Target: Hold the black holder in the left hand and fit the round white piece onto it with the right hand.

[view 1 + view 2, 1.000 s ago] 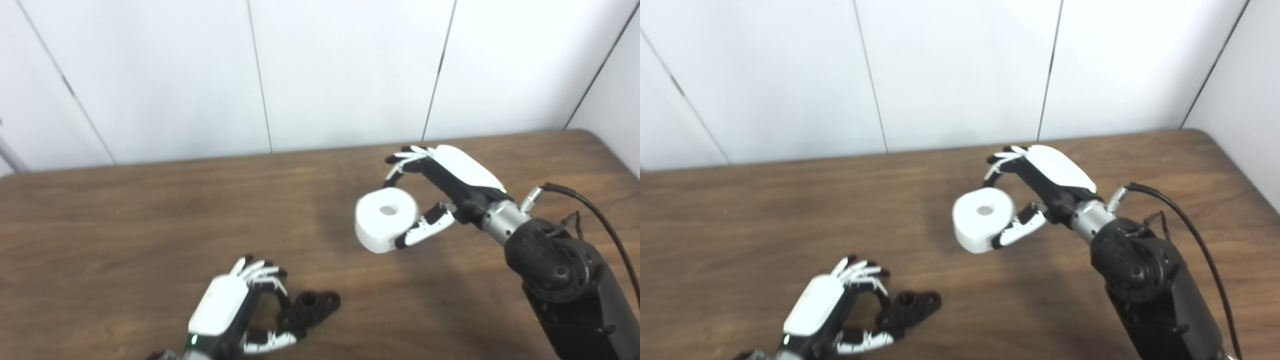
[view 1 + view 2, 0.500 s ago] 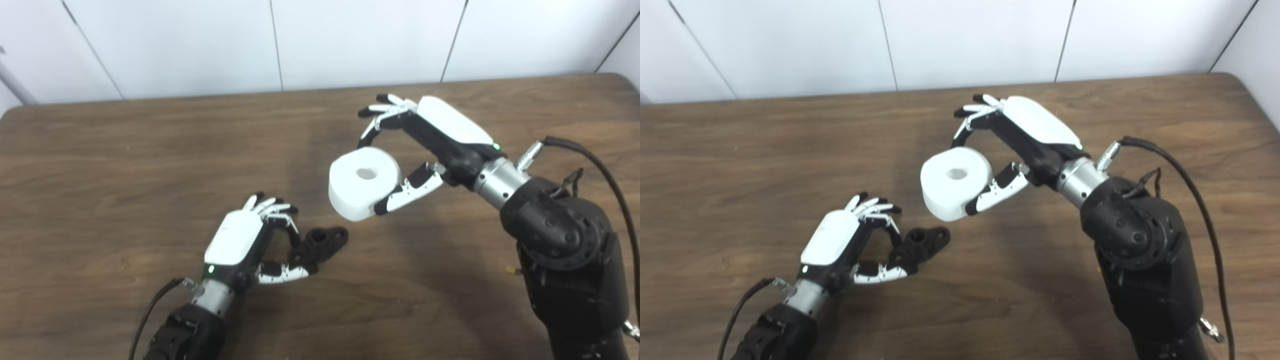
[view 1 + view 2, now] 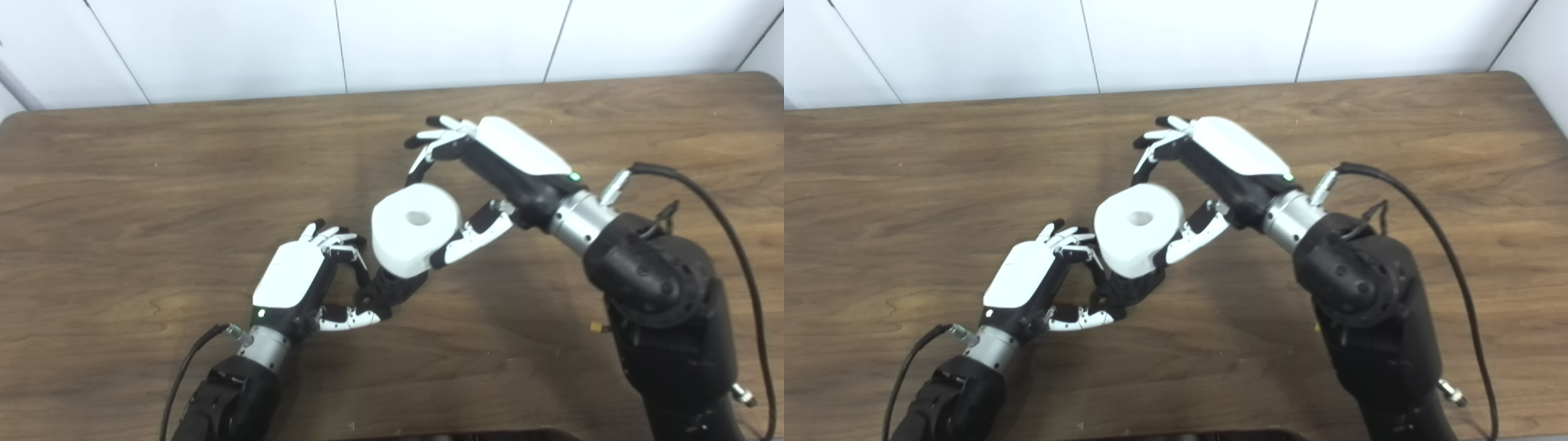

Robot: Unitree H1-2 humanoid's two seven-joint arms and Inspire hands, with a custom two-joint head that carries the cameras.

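Your left robot hand (image 3: 294, 285) grips the black holder (image 3: 392, 289) between fingers and thumb, low over the tabletop (image 3: 122, 184). Your right robot hand (image 3: 484, 177) pinches the round white piece (image 3: 416, 236), its centre hole facing up, directly above the holder and overlapping it in both views. Both grasps appear done; seating is left. Whether the piece already touches the holder cannot be told.
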